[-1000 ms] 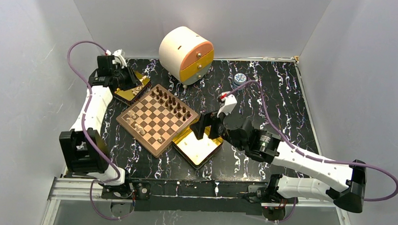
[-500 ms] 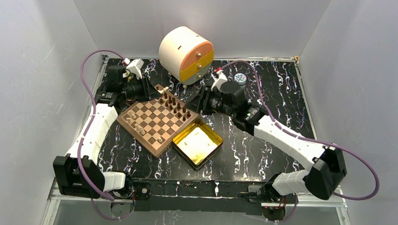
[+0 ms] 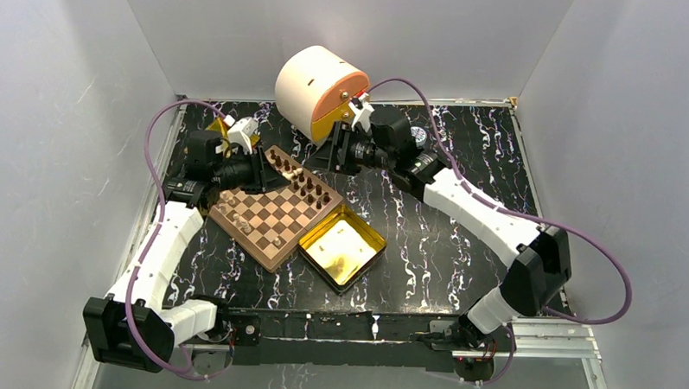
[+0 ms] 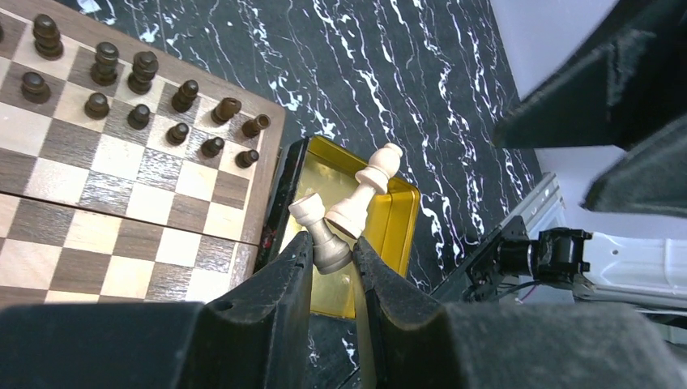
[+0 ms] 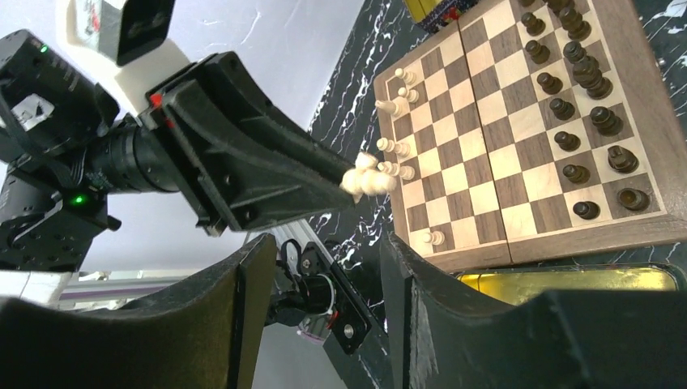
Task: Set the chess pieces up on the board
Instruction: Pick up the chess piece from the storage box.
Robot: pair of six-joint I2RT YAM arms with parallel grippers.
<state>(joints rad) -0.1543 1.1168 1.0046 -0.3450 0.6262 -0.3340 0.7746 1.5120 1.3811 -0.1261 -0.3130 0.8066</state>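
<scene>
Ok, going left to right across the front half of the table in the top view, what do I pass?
Left arm's white forearm → board → open gold tin → right arm's black elbow.

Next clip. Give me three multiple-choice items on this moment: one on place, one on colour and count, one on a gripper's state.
1. Relative to the board, the open gold tin lies: A beside it; B on it; C under it.
2. The left gripper holds: A one dark piece; B two light tan pieces; C nothing.
3. The right gripper is: A shut on a pawn; B shut on the tin; C open, empty.
Key: A, tin rests off the board's edge; B, two pale pieces sit between its fingers; C, its jaws stand apart round nothing.
</scene>
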